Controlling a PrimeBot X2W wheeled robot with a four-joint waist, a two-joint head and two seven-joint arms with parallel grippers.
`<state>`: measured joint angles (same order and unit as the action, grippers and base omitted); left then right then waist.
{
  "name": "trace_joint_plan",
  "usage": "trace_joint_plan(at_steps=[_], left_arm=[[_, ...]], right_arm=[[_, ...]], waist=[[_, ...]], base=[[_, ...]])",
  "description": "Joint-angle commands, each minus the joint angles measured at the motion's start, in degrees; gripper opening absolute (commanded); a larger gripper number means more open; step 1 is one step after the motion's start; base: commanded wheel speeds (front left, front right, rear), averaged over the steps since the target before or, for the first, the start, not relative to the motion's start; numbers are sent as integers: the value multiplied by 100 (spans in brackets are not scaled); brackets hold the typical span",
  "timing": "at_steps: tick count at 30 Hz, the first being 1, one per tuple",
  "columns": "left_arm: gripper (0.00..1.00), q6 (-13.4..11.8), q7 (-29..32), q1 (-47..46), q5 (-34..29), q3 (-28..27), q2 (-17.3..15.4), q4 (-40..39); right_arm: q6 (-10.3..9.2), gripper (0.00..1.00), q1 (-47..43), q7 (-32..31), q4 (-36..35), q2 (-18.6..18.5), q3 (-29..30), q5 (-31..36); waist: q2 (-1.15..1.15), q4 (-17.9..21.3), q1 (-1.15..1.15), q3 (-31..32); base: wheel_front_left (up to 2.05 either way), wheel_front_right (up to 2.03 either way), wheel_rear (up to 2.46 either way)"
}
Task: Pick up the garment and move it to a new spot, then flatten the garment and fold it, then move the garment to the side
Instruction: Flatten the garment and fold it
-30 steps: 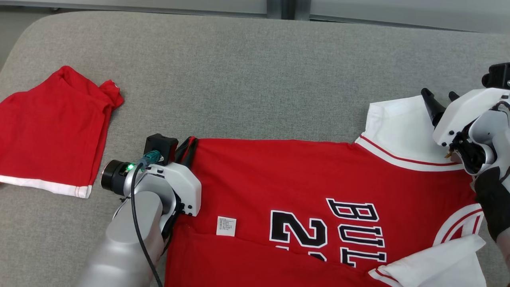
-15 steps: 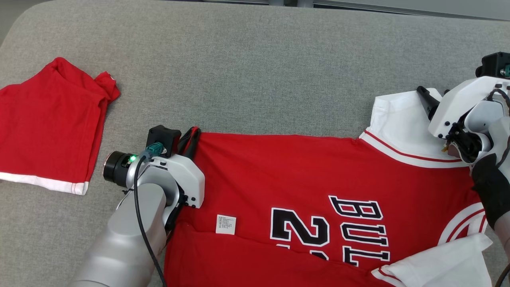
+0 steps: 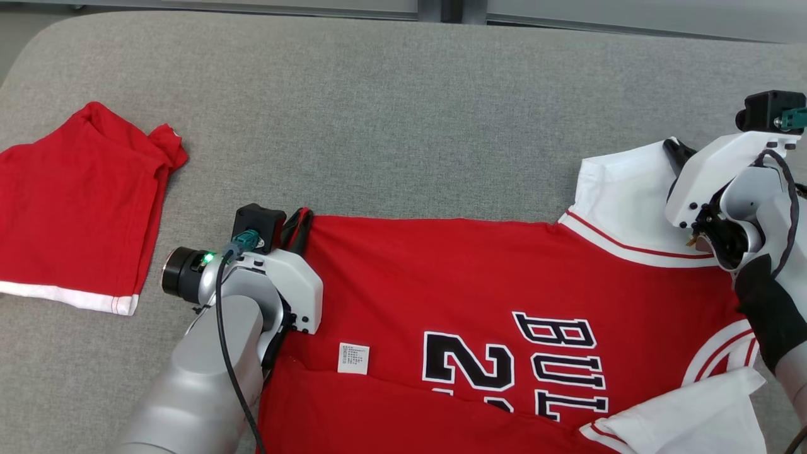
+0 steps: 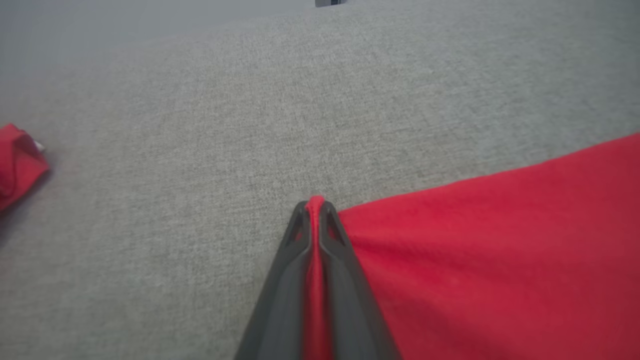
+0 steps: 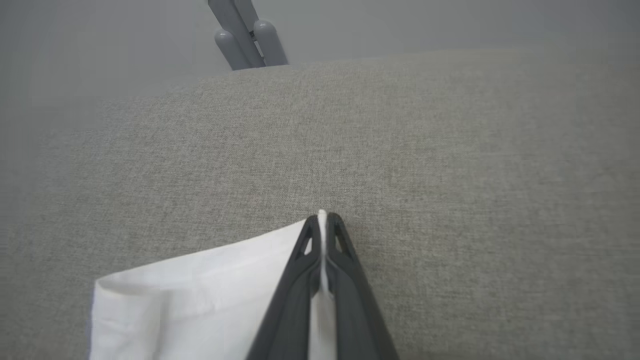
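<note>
— Whereabouts of the red jersey (image 3: 479, 271)?
— Spread flat on the grey worktop (image 3: 403, 113), from 6 o'clock out to 3 o'clock in the head view. Black lettering face up, small white label (image 3: 354, 357) near 6.
— Left pincer (image 3: 304, 219)?
— Clamped tight on the jersey's red corner at its 9 o'clock end. Red cloth squeezed between the dark fingers, no gap to speak of.
— Right pincer (image 3: 674, 151)?
— Closed just as hard, with the thin edge of the white sleeve (image 3: 621, 195) pinched between the fingers, up around 2 o'clock.
— Anything else lying about?
— Folded red cloth (image 3: 75, 202) with a white band, over at 9 o'clock, well apart from the jersey. Also a second white sleeve (image 3: 687, 419) at 5 o'clock, lying over the jersey's red front.
</note>
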<state>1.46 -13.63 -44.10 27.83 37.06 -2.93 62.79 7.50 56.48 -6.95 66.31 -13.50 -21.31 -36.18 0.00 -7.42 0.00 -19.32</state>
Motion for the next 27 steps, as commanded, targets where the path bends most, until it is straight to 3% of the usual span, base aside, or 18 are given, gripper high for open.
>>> trace_joint_plan(at_steps=[1,14,27], left_arm=[[0,-12,16,41,35,56,2,67],[0,-3,-135,163,125,110,-55,250],[0,102,-158,524,-122,320,-310,92]], right_arm=[[-2,0,-111,96,-74,-61,-81,-67],[-2,0,-853,769,-966,-304,-866,-904],[-2,0,-1846,861,-1731,-770,-1386,-1583]], waist=[[0,28,0,52],[0,271,0,660],[0,441,0,1347]], base=[[0,0,0],[0,0,0],[0,0,0]])
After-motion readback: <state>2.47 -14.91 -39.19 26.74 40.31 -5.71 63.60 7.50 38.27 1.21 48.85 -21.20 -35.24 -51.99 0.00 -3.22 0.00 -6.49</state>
